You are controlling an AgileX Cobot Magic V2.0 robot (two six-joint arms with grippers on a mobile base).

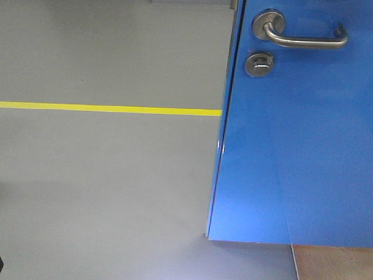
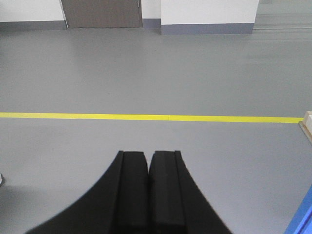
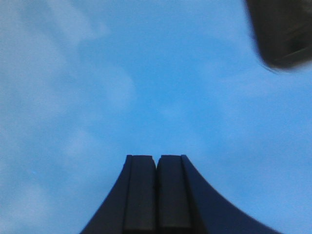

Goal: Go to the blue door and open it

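The blue door (image 1: 291, 151) fills the right half of the front view, glossy, with its free edge on the left and grey floor visible past it. Its curved silver lever handle (image 1: 303, 36) sits at the top, with the round silver thumb-turn lock (image 1: 258, 64) below it. My right gripper (image 3: 156, 158) is shut and empty, facing the blue door panel (image 3: 122, 87) at close range. My left gripper (image 2: 147, 154) is shut and empty, pointing over bare grey floor. A sliver of the door (image 2: 302, 217) shows at the lower right of the left wrist view.
A yellow floor line (image 1: 111, 108) runs across the grey floor left of the door, and it also shows in the left wrist view (image 2: 146, 117). A dark doorway (image 2: 102, 13) and white walls stand far off. A dark blurred shape (image 3: 282, 31) sits at the right wrist view's upper right.
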